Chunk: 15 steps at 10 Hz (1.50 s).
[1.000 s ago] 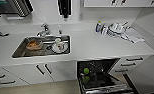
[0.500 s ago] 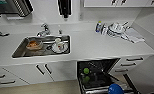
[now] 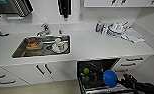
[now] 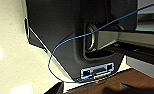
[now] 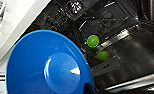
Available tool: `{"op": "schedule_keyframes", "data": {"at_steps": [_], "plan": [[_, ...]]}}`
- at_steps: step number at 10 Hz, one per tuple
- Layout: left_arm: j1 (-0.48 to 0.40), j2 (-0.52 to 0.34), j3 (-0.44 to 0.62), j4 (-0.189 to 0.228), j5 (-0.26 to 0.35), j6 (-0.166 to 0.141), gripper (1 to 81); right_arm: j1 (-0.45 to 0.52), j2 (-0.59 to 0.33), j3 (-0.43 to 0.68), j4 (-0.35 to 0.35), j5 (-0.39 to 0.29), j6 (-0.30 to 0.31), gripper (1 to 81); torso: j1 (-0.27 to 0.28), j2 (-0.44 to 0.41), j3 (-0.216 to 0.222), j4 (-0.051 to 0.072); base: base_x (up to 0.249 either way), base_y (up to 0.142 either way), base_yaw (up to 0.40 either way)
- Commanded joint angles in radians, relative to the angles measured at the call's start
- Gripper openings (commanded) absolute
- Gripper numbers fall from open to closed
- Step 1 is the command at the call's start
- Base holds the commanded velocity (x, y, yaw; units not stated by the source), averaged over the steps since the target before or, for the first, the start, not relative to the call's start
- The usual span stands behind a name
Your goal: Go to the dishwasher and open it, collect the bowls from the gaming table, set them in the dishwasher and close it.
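Head view shows the dishwasher [image 3: 98,75] open under the front edge of the white surface [image 3: 93,46], right of the sink [image 3: 41,46], its dark inside facing the robot. The right gripper [image 3: 121,81] comes in from the lower right and holds the blue bowl [image 3: 110,78] by its rim, tipped on edge so that its round face is turned toward the camera, just above the lowered door. The lime green bowl [image 3: 86,70] sits inside on the dark rack, with a green reflection [image 3: 86,79] of it below. Dishes lie in the sink, and more crockery [image 3: 115,28] stands toward the far right corner of the surface beside a cloth [image 3: 133,37]. Right wrist view brings what the head view lacks: the blue bowl [image 5: 49,67] seen large, its raised round base toward the lens, clamped at its rim, and beyond it the rack wires and the green bowl [image 5: 93,41] deeper in the dishwasher [image 5: 123,50]. Left wrist view shows a pale floor [image 4: 10,50], a dark robot body and a thin blue cable [image 4: 68,41]; whether the left gripper is open or closed cannot be told.
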Motion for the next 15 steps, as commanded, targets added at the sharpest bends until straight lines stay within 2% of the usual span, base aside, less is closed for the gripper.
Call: {"op": "schedule_keyframes", "data": {"at_steps": [1,4,6,7,9,11,13,15], "plan": [[0.028,0.005,-0.009,0.039,0.055,-0.049,81.1,0.146,0.061,-0.026,0.003,-0.098,0.016,1.0,0.000,0.000,0.000,0.000,0.000,0.000,0.000],[0.039,0.006,-0.018,0.039,0.055,-0.049,81.1,0.228,0.151,-0.109,0.010,-0.150,0.016,1.0,0.000,0.000,0.000,0.000,0.000,0.000,0.000],[0.045,0.009,-0.031,0.039,0.075,-0.049,81.1,0.255,0.182,-0.148,0.025,-0.158,0.016,1.0,0.000,0.000,0.000,0.000,0.000,0.000,0.000],[0.047,0.014,-0.040,0.039,0.075,-0.049,81.1,0.256,0.181,-0.149,0.029,-0.158,0.016,81.1,0.000,0.000,0.000,0.000,0.000,0.000,0.000],[0.048,0.035,-0.075,0.039,0.075,-0.049,81.1,0.239,0.164,-0.137,0.029,-0.158,0.014,81.1,0.000,0.000,0.000,0.000,0.000,0.000,0.000],[0.047,0.041,-0.077,0.039,0.075,-0.049,81.1,0.198,0.103,-0.094,0.026,-0.158,0.014,81.1,0.000,0.000,0.000,0.000,0.000,0.000,0.000],[0.048,0.043,-0.092,0.039,0.075,-0.049,81.1,0.106,0.017,-0.017,0.021,-0.156,0.002,81.1,0.000,0.000,0.000,0.000,0.000,0.000,0.000],[0.048,0.051,-0.107,0.039,0.075,-0.049,81.1,-0.030,-0.075,0.059,0.012,-0.155,-0.004,81.1,0.000,0.000,0.000,0.000,0.000,0.000,0.000]]}}
